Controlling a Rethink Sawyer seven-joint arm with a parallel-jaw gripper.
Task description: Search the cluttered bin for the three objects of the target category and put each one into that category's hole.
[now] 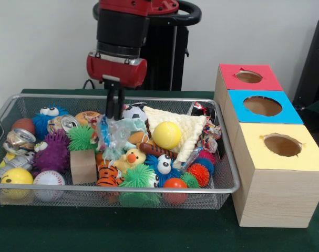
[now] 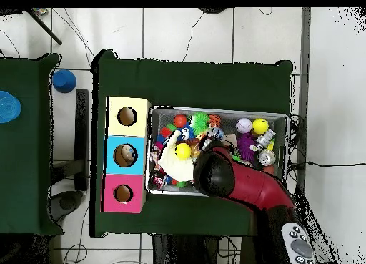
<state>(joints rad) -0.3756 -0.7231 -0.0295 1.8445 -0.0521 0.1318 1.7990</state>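
Observation:
The silver wire-mesh bin (image 1: 122,190) is full of toys; it also shows in the overhead view (image 2: 286,119). My gripper (image 1: 115,116) reaches down into the middle of its back half. The fingers stand close together, shut on the top of a bluish see-through plastic bag (image 1: 111,139) that stands upright under them amid the clutter. I can pick out no other such bag for certain. The blue-faced box (image 1: 238,109) stands right of the bin, its round hole (image 1: 262,105) facing up. In the overhead view my arm (image 2: 221,177) hides the gripper and part of the bag; the blue box's hole (image 2: 126,155) lies left of the bin.
A red-faced box (image 1: 230,79) and a yellow-faced box (image 1: 254,140) flank the blue one. In the bin lie dented cans (image 1: 20,139), a yellow ball (image 1: 167,135), a cream cloth (image 1: 189,125), a wooden block (image 1: 83,167), a rope toy (image 1: 209,128) and spiky balls.

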